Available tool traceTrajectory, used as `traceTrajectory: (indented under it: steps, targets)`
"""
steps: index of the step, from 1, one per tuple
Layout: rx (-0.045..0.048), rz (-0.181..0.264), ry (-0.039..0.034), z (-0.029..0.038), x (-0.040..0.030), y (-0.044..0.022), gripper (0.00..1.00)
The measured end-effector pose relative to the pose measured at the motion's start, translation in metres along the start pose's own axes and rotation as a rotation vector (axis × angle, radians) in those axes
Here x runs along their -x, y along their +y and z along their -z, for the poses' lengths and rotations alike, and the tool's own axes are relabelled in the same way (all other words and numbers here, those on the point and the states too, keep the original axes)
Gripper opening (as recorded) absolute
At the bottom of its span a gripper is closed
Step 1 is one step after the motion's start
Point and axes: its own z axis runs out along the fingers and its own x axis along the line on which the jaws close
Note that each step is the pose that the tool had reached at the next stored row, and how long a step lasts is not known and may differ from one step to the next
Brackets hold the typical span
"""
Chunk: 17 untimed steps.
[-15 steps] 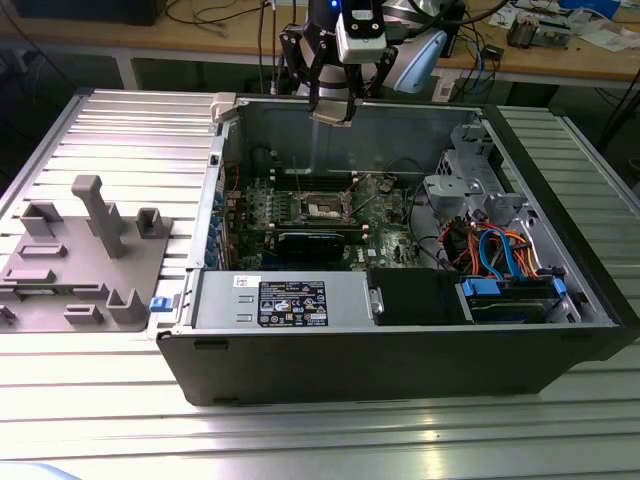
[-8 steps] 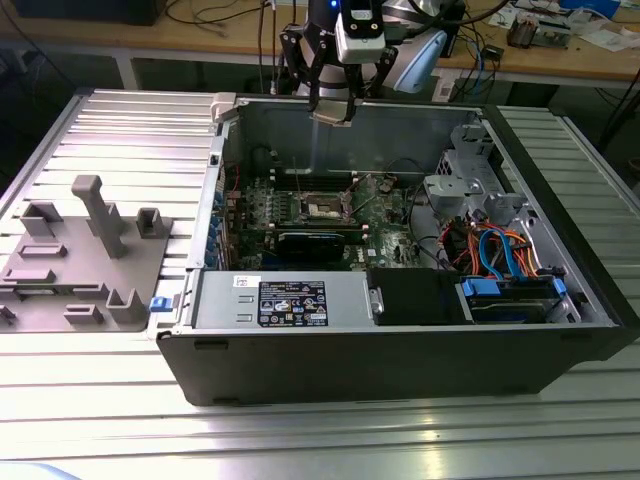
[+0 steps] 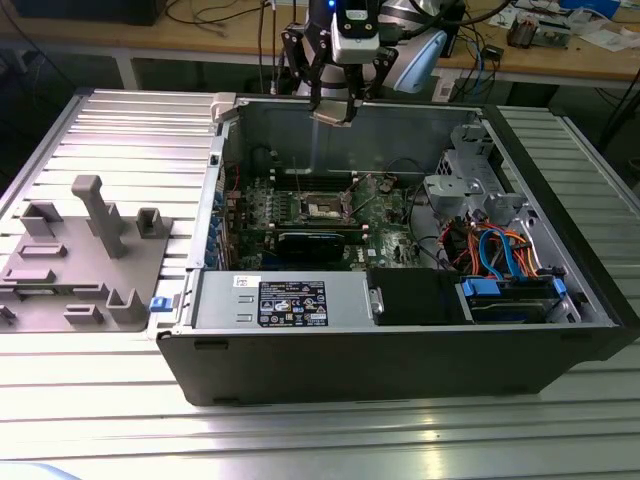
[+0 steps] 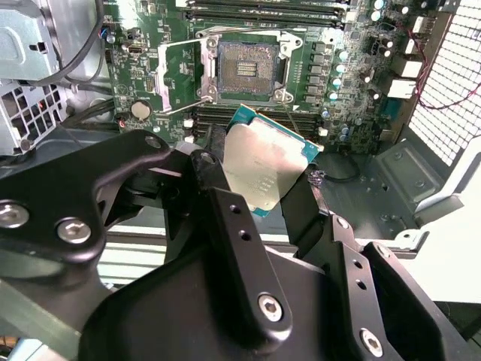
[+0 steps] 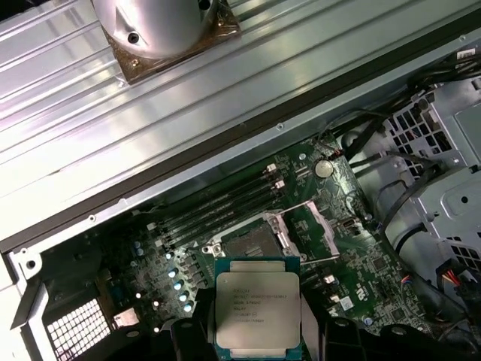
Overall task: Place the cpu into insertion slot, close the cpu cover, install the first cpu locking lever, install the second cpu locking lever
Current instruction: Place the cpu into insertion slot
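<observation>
The cpu [image 4: 264, 154] is a flat square chip with a silver-grey top, and my gripper [image 4: 263, 171] is shut on it by two opposite edges. It is also visible in the first wrist view, cpu [image 5: 258, 304] between the black fingers [image 5: 189, 335]. In the exterior view my gripper [image 3: 334, 112] hangs above the far wall of the open computer case. The insertion slot [image 4: 246, 68] [image 5: 252, 239] [image 3: 325, 207] lies bare on the green motherboard, below and ahead of the chip. The cpu cover [image 4: 179, 75] [image 5: 316, 229] stands swung open beside the slot. A thin locking lever [image 4: 184, 107] sticks out next to it.
The case walls [image 3: 350, 120] ring the motherboard. A black card [image 3: 312, 240] lies just in front of the slot, with the power supply [image 3: 285, 300] nearer still. A drive cage with orange and blue cables [image 3: 500, 255] fills the exterior view's right. A grey fixture tray [image 3: 80, 265] sits outside.
</observation>
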Motion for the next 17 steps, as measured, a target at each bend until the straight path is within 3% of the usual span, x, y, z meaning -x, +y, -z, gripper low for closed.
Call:
traceTrajectory:
  steps: [9, 17]
  targets:
    - [0.0001, -0.017, -0.0014, 0.0, 0.0, 0.0, 0.54]
    - [0.0015, -0.106, -0.0088, -0.0002, 0.0001, 0.0, 0.54]
